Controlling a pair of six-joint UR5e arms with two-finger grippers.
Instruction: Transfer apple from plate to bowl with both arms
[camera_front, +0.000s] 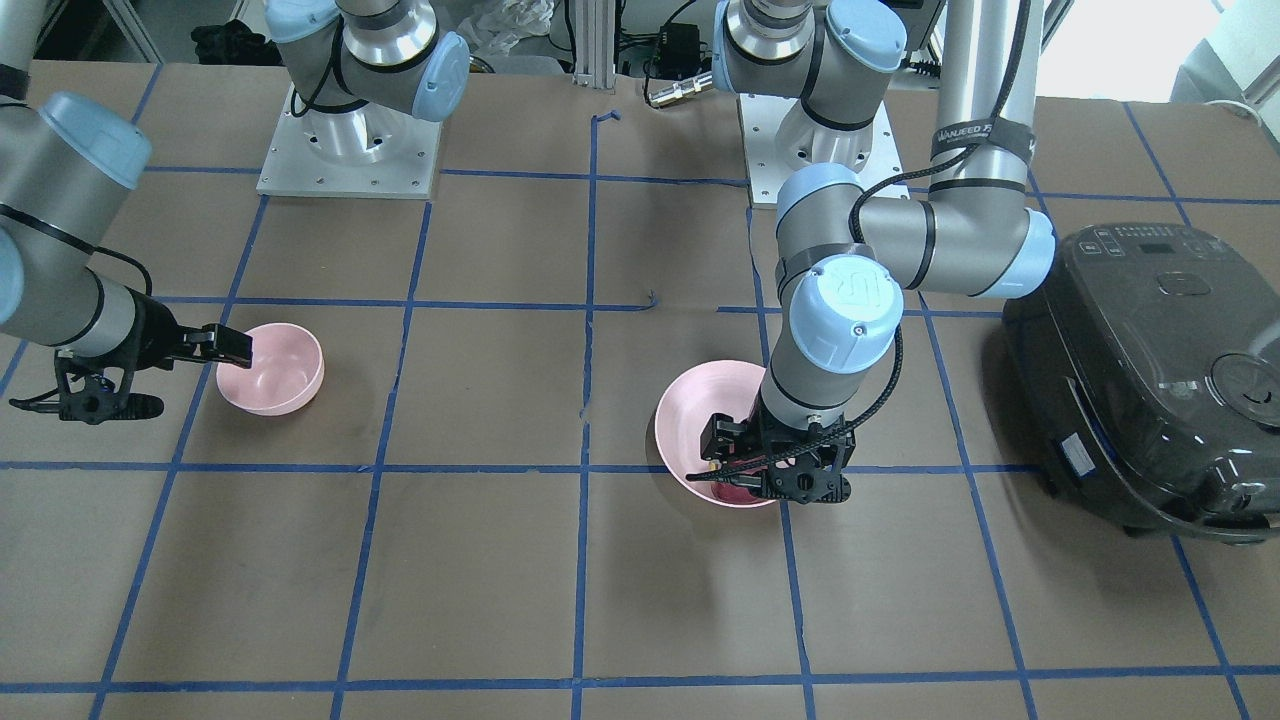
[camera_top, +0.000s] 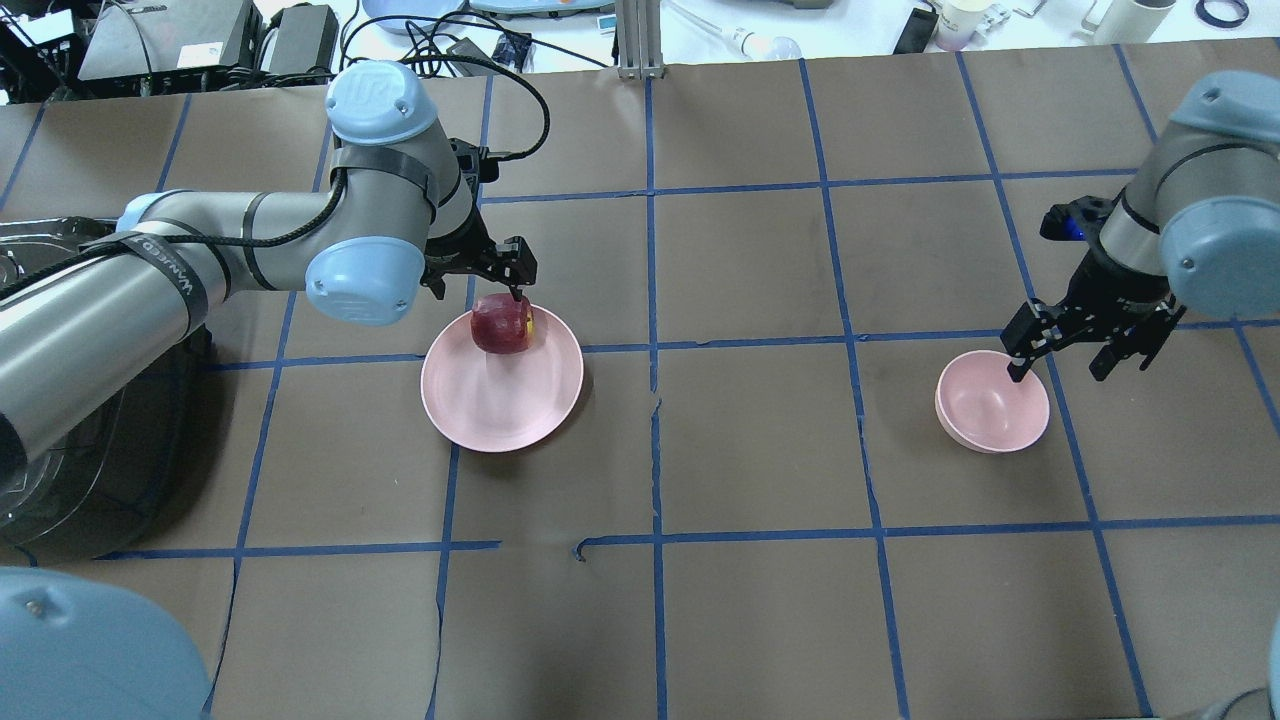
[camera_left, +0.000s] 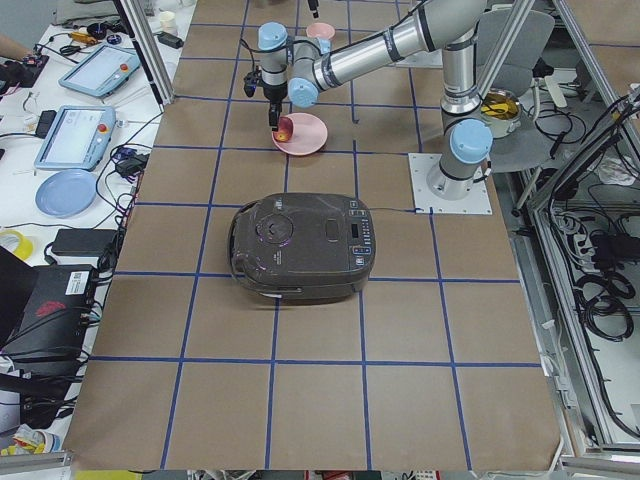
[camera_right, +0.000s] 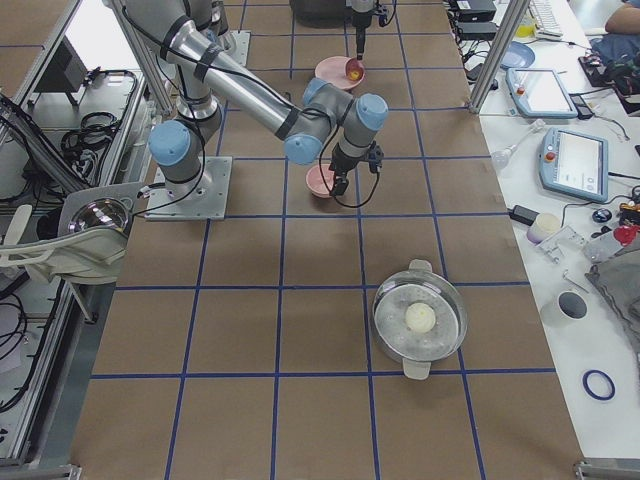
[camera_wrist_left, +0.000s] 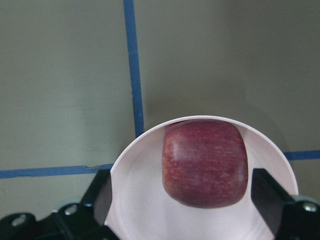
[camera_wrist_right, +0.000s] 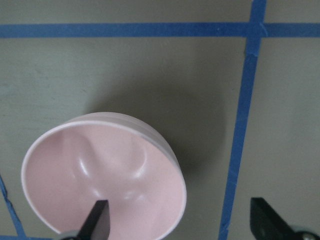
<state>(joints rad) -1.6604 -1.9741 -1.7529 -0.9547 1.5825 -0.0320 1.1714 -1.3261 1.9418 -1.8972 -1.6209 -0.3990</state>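
The dark red apple (camera_top: 503, 325) lies on the far edge of the wide pink plate (camera_top: 500, 400). My left gripper (camera_top: 497, 300) is open and points down around the apple. In the left wrist view the apple (camera_wrist_left: 205, 162) sits between the two fingers (camera_wrist_left: 102, 197), with a gap on each side, on the plate (camera_wrist_left: 135, 200). In the front view the left gripper (camera_front: 770, 480) hides most of the apple. The small deep pink bowl (camera_top: 992, 402) is empty. My right gripper (camera_top: 1058, 372) is open over its rim, with one finger (camera_wrist_right: 99, 217) above the bowl's inside (camera_wrist_right: 100, 170) and the other outside.
A black rice cooker (camera_front: 1150, 370) stands beside the left arm, close to the plate (camera_front: 690, 410). A lidded metal pot (camera_right: 420, 320) stands toward the right end of the table. The arm bases (camera_front: 345, 150) are at the robot's side. Blue tape lines grid the brown table.
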